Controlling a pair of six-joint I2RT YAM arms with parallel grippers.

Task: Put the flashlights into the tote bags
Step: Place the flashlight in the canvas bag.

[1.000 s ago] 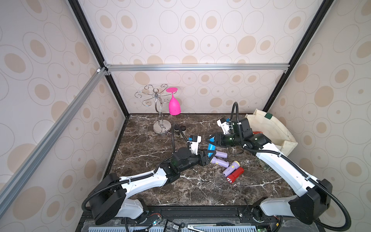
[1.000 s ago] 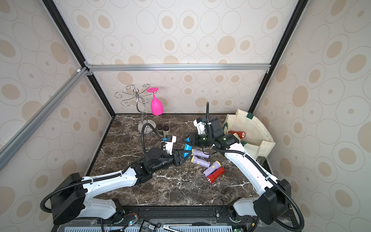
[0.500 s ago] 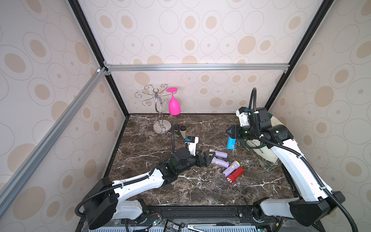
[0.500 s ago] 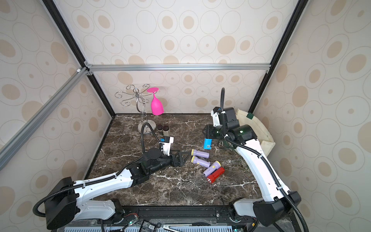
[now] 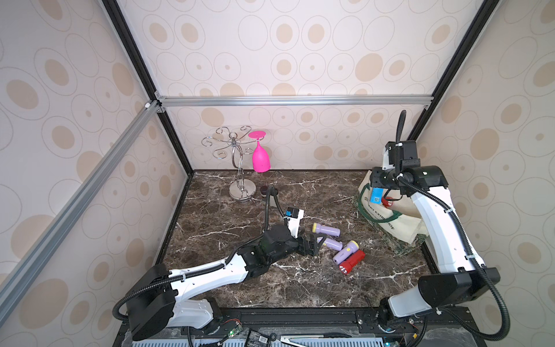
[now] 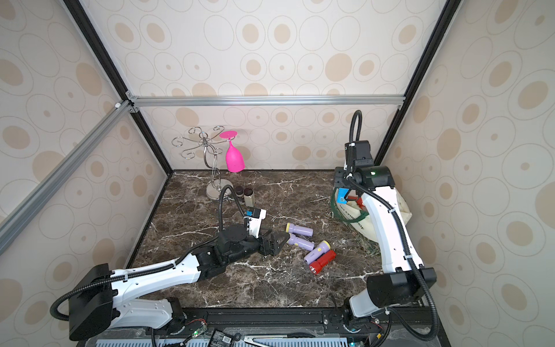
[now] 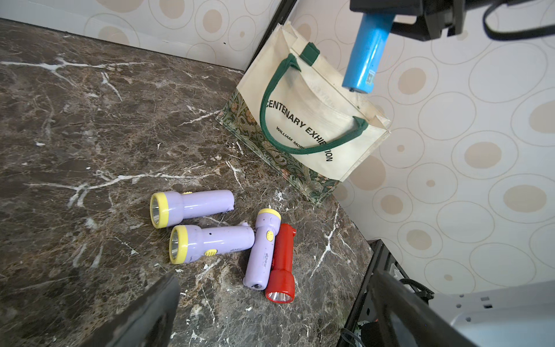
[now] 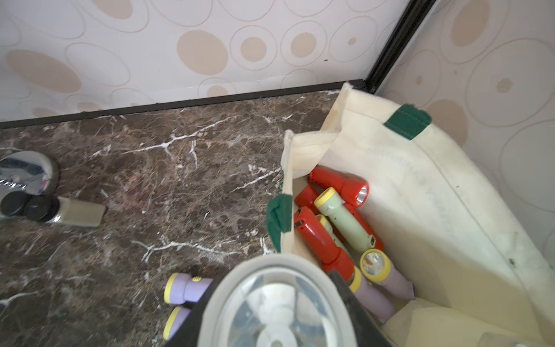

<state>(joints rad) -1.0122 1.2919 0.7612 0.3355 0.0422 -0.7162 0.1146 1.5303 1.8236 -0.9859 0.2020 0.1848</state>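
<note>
Cream tote bag [image 8: 426, 204] holds red, green, lilac flashlights [image 8: 345, 217]; right pincer [image 5: 379, 185] grips blue flashlight [image 7: 365, 57], left pincer [image 5: 314, 245] wide open.

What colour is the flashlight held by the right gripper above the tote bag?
Blue. The flashlight shows best in the left wrist view, above the tote bag.

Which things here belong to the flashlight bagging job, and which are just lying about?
Job: blue flashlight held aloft near the tote bag; three lilac flashlights and red flashlight on the table; flashlights already bagged.
Lying about: wire rack, pink goblet hanging from it, two dark-capped jars.
</note>
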